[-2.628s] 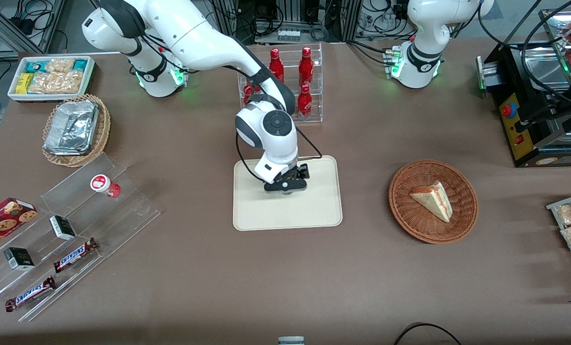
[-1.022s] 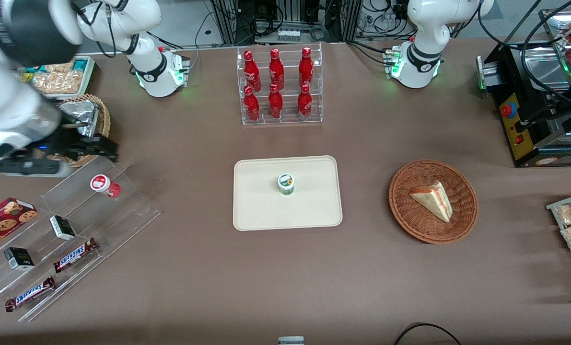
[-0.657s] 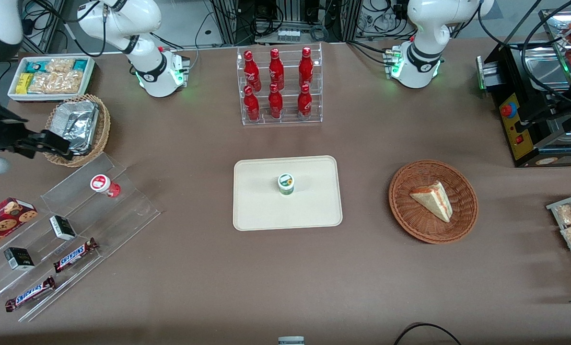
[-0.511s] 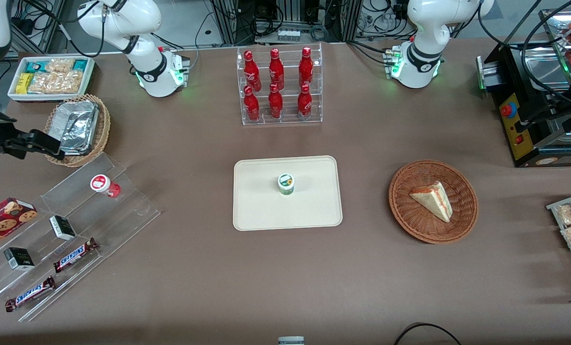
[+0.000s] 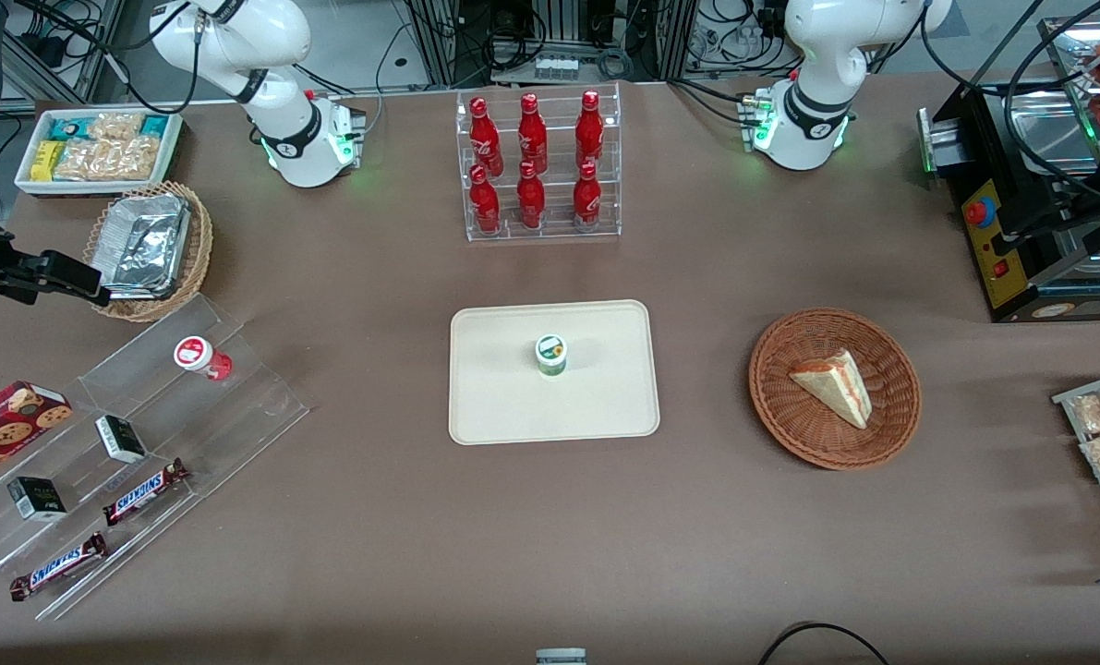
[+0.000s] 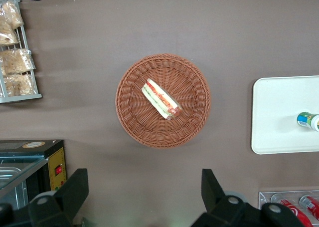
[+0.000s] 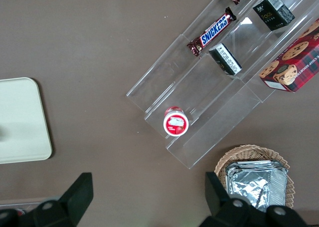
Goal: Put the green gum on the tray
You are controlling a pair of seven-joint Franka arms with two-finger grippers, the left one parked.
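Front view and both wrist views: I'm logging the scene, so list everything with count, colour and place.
green gum: 1, green, white lid; upright on the tray
tray: 1, cream; mid-table
red bottles: 6, in a clear rack farther from the camera than the tray
sandwich basket: 1, brown wicker; toward the parked arm's end
red canister: 1, on the clear stepped stand
Snickers bars: 2, brown; on that stand
foil basket: 1, wicker; working arm's end
end effector: fingers open, above the stand
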